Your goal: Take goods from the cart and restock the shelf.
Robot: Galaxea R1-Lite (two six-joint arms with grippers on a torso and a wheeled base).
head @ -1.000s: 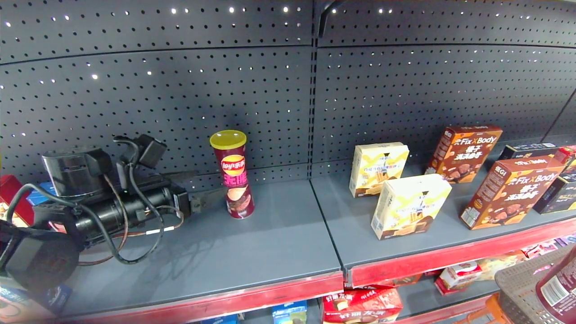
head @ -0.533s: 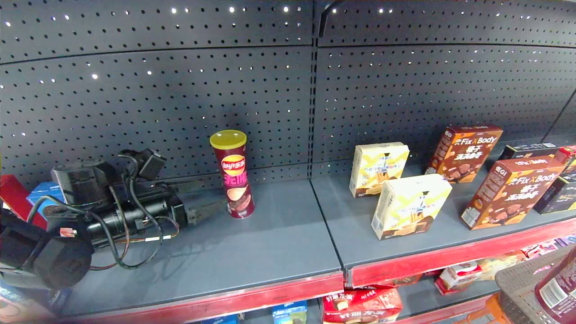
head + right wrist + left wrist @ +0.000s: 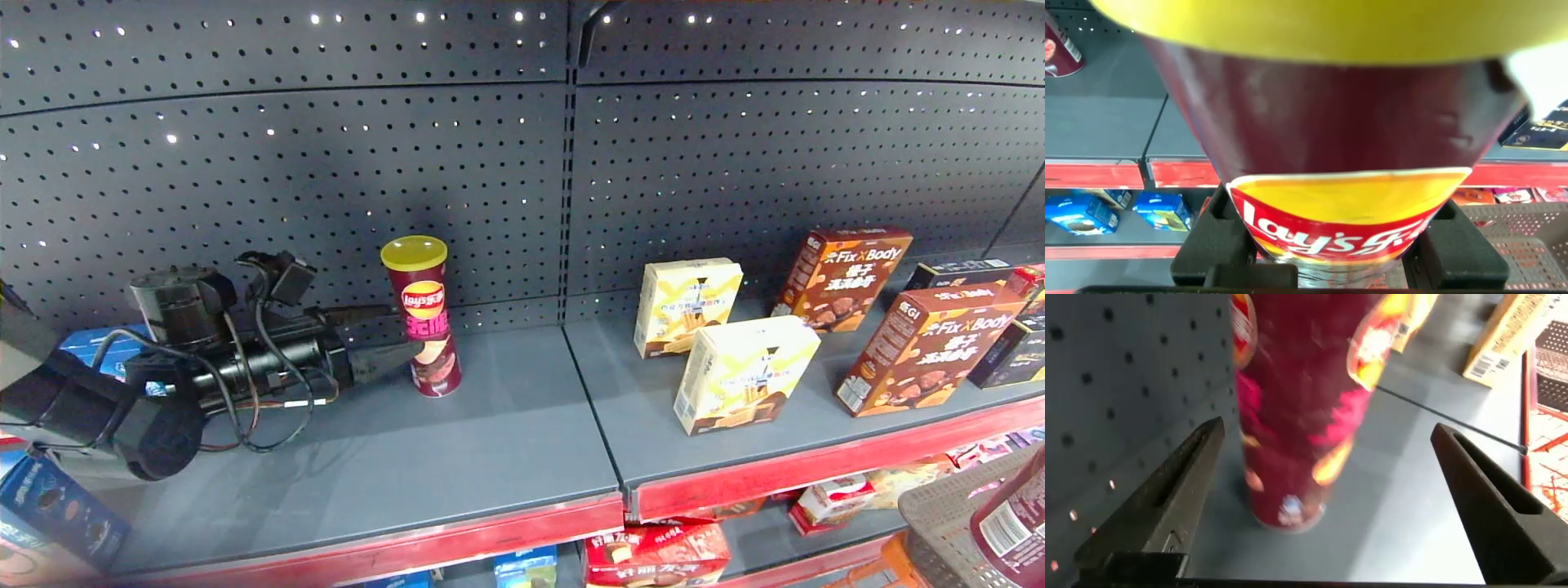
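Note:
A dark red chip can (image 3: 422,315) with a yellow lid stands upright on the grey shelf (image 3: 457,457), close to the pegboard back. My left gripper (image 3: 384,333) lies just left of it, open. In the left wrist view the can (image 3: 1294,416) stands just ahead of the gap between the two fingertips (image 3: 1200,445). My right gripper (image 3: 1331,253) is shut on a second chip can (image 3: 1331,147). That can (image 3: 1012,523) shows at the lower right corner of the head view.
Two cream boxes (image 3: 688,306) (image 3: 743,371) and brown boxes (image 3: 841,278) (image 3: 927,347) stand on the shelf's right half. A grey basket (image 3: 951,506) sits at the lower right. A blue box (image 3: 49,506) is at the lower left. More goods (image 3: 657,555) fill the shelf below.
My left arm moved right, bringing the open fingers up to the standing can. The can on the shelf has not moved.

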